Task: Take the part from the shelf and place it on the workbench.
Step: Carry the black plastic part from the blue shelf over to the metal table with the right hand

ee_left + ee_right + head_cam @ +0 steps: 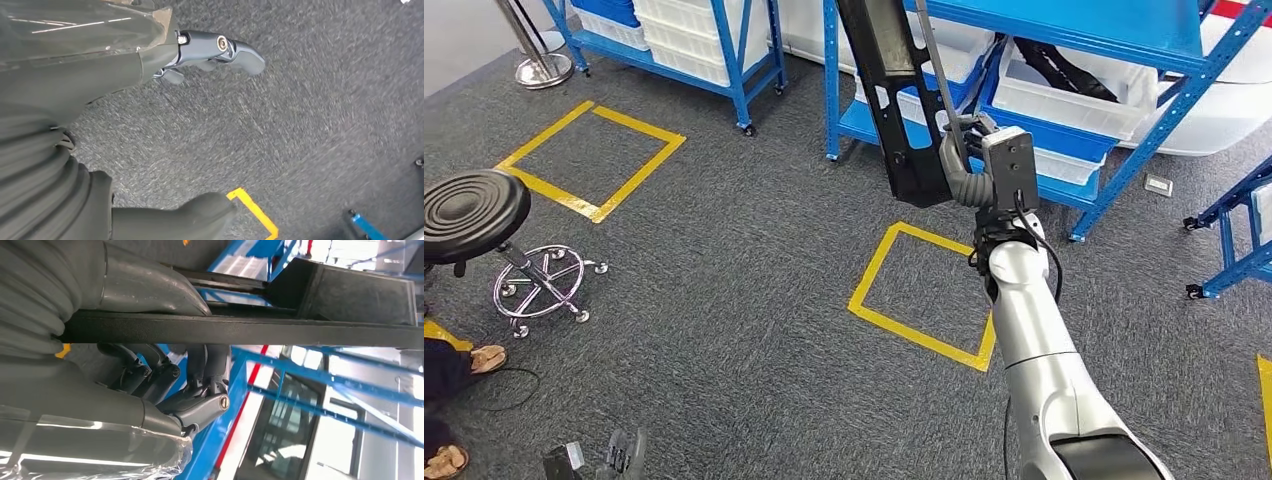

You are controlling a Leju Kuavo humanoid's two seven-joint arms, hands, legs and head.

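The robot's right hand (972,165) was raised in front of a blue shelf (1024,120) at the far side of the room, gripping a long black part (894,100). The part stood nearly upright, its top end running out of the head view. In the right wrist view the fingers (200,390) curled round one side of the part's flat edge (240,330) while the thumb pressed on the other, so the grasp looked firm. The left hand (215,50) hung low over grey carpet (724,250), holding nothing, its fingers loosely curled.

White bins (1079,90) sat on the shelf just behind the part. A yellow taped square (924,290) marked the floor near the shelf, below the raised arm. A black stool (474,210) stood to the left, and a person's sandalled feet (469,360) showed at the near left edge.

The part seemed already off the shelf, so carrying came next. To do that well, the long piece should probably stay clear of the shelf's uprights, the grip should stay tight, and any turn should be slow, because its length could swing wide. The workbench was not visible.
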